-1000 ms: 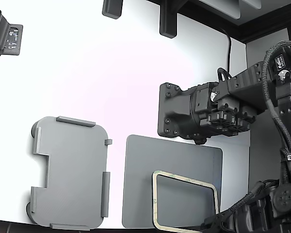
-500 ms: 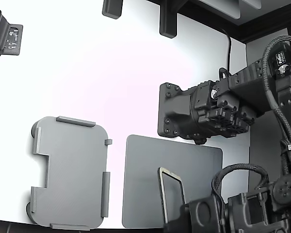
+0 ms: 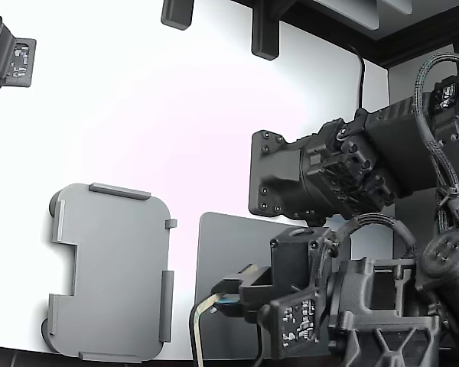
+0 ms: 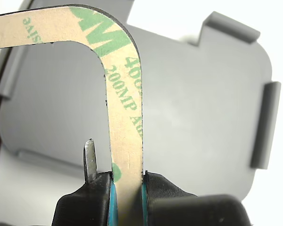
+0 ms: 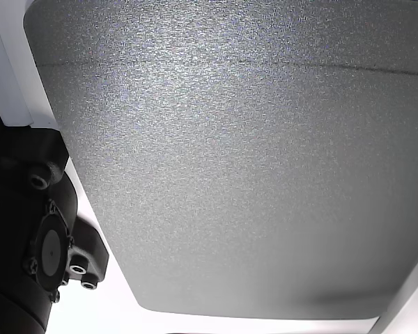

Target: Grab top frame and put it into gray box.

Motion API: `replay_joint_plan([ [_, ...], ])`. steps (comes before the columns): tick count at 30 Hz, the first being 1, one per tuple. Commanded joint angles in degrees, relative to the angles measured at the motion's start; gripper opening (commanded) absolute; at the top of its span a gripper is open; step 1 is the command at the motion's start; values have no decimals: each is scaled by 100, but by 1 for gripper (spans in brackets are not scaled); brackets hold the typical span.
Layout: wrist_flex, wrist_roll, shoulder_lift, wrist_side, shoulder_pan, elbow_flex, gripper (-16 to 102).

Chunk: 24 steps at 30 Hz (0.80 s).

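Note:
The top frame is a thin cream ring with green print, and my gripper is shut on one of its sides, the pads squeezing it from both faces. In the exterior view the top frame hangs edge-on off the dark mat, held by the gripper near the mat's left edge. The gray box lies flat to the exterior view's left of the held frame. In the wrist view the gray box fills the background behind the frame.
A dark gray flat mat lies under my arm; it also fills the other view as the mat. My arm's black base stands just beyond the mat on the exterior view's right. Black fixtures stand at the table's back edge.
My arm came in from the lower right, closed on the frame that lay flat on the mat, lifted it on edge and carried it left toward the gray box.

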State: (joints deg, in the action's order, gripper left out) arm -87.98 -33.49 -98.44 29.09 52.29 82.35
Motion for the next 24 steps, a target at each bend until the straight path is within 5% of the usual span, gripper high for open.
replay_joint_plan([
  [1,-308,-70,281,-457,-589,-738,-13],
  [8,-668,-6557,949,-642,-1274,-1318,-13],
  [24,-694,-10055,1301,-1635,-2030,-1169,-13],
])
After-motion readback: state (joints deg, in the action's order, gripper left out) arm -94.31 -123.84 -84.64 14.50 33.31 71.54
